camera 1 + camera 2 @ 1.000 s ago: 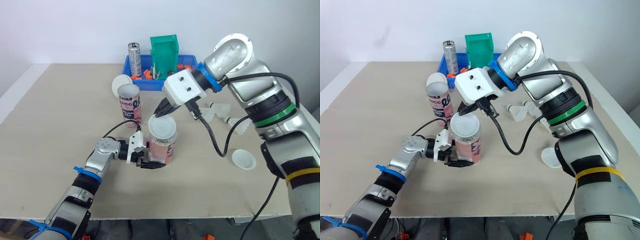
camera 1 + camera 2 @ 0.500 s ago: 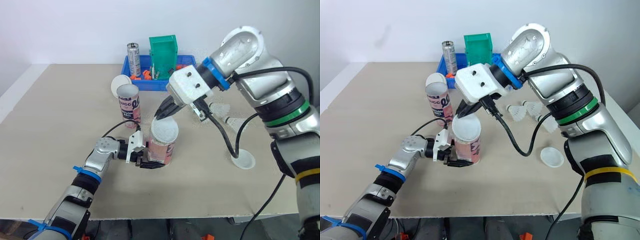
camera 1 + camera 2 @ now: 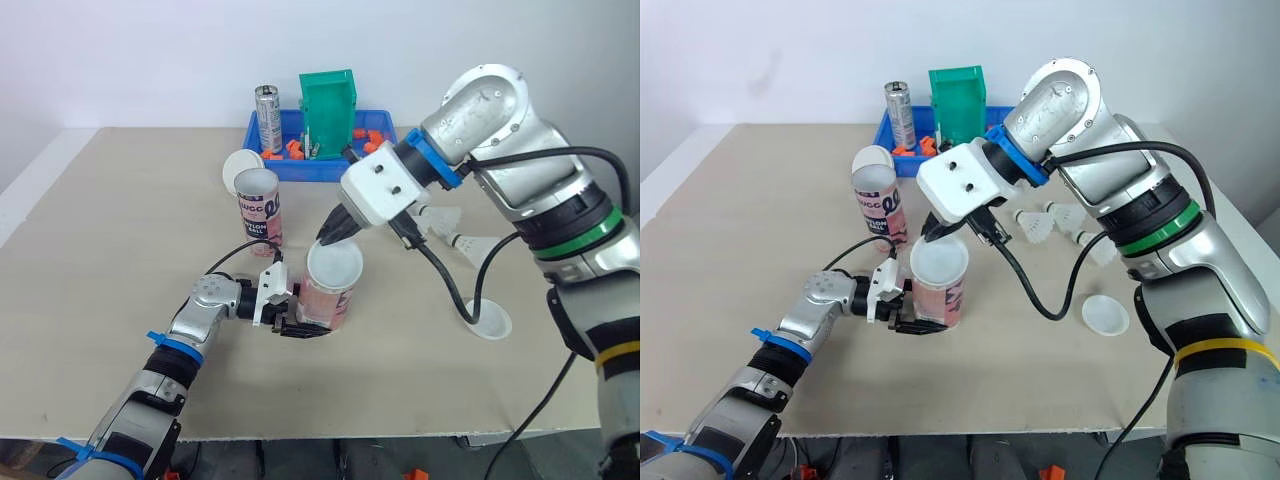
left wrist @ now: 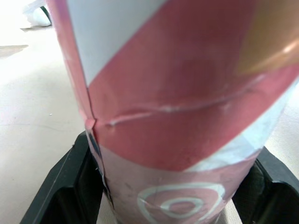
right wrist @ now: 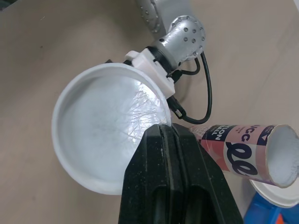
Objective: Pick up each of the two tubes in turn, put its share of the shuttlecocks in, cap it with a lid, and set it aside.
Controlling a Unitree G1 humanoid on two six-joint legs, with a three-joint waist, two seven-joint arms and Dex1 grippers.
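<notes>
A second tube (image 3: 259, 206) stands upright toward the back of the table (image 3: 120, 230); in front of it the left gripper (image 3: 303, 326) has its fingers clamped on the base of the pink tube (image 3: 326, 298), which stands upright mid-table; a white lid (image 3: 334, 266) covers the tube's mouth, its far rim pressed by the closed fingers of the right gripper (image 3: 326, 238); shuttlecocks (image 3: 470, 240) and a spare lid (image 3: 490, 322) lie well to the right.

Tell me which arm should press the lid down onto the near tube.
Right. The right tool presses on the lid at its rim, over the mouth of the near tube. The left tool is clamped around that tube's base, steadying it.
</notes>
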